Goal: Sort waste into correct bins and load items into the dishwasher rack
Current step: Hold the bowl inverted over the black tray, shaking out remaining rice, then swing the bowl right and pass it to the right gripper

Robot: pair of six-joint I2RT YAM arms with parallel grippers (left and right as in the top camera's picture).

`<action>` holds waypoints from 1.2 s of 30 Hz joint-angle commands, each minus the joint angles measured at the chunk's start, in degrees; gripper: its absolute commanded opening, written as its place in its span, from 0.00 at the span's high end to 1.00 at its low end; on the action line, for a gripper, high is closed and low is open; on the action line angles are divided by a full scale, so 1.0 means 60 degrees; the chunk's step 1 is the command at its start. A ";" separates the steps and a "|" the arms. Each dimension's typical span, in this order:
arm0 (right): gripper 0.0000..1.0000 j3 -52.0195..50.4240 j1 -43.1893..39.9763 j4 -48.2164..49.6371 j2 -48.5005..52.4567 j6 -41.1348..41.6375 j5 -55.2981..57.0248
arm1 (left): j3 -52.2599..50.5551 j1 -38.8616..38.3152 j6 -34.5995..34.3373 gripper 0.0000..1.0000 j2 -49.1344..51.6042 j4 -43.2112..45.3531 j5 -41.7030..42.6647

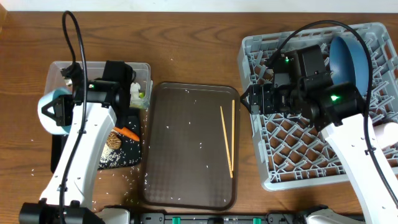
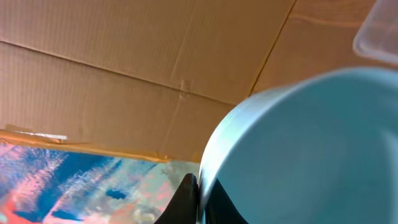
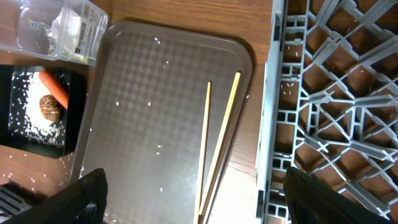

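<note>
Fingers (image 2: pixel 185 198) of the left gripper (image 1: pixel 62 112) were pinched tight on the rim of the light-blue cup (image 2: pixel 298 143), holding it up off the table (image 1: pixel 199 50) at the left, just beside the left end of the clear box (image 1: pixel 144 70). Those of the right gripper (image 3: pixel 200 196) stood wide apart with nothing between them. It hung over the line where the left wall of the dishwasher rack (image 1: pixel 311 168) ran alongside the right edge of the brown serving tray (image 1: pixel 180 162).

That grey rack filled the right side of the table, and the blue bowl (image 1: pixel 345 59) stood on edge in its far right corner. The brown serving tray lay in the middle, just left of the rack. At the far left sat the clear box, with crumpled tissue (image 3: pixel 68 22) and the yellow-green wrapper (image 3: pixel 84 42) inside it. The black tray (image 1: pixel 127 158) lay directly nearer than the box, their ends close together, partly hidden under the left arm.

Two chopsticks (image 1: pixel 227 140) lay on the right part of the brown tray — nearly parallel, running near to far and drawing together at their near ends. The carrot (image 1: pixel 129 133) rested in the black tray, with the brown lump (image 3: pixel 50 107) just beside it. Rice grains (image 3: pixel 37 127) were heaped in that tray's near part, and loose grains dotted the brown tray and the table near its left corner
</note>
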 commanded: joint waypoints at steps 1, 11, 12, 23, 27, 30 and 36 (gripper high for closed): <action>0.16 0.0011 0.0055 0.0040 -0.0095 0.0073 -0.0066 | 0.0120 0.0076 0.0051 0.94 0.0000 0.0044 -0.0011; 0.16 0.0011 0.0069 0.0106 -0.0098 -0.0033 -0.0066 | -0.0062 0.1177 0.0266 0.94 0.0586 0.0182 0.1140; 0.14 0.0011 0.0069 0.0102 -0.0098 -0.0036 -0.0069 | -0.0062 0.1115 0.0270 0.94 0.0543 0.0255 0.0965; 0.14 0.0011 0.0073 0.0124 -0.0098 -0.0204 -0.0153 | -0.0353 0.1756 0.1315 0.94 0.0743 0.1140 0.1337; 0.14 0.0011 0.0073 0.0109 -0.0098 -0.0211 -0.0146 | -0.0357 0.1614 0.1188 0.94 0.0681 0.1392 0.1169; 0.14 0.0011 0.0069 0.0138 -0.0095 -0.0211 -0.0142 | -0.0342 0.1373 0.2182 0.94 0.0648 0.1311 0.0321; 0.14 0.0011 0.0073 0.0135 -0.0095 -0.0215 -0.0146 | -0.0313 0.0576 0.3803 0.94 0.0492 0.1581 0.0237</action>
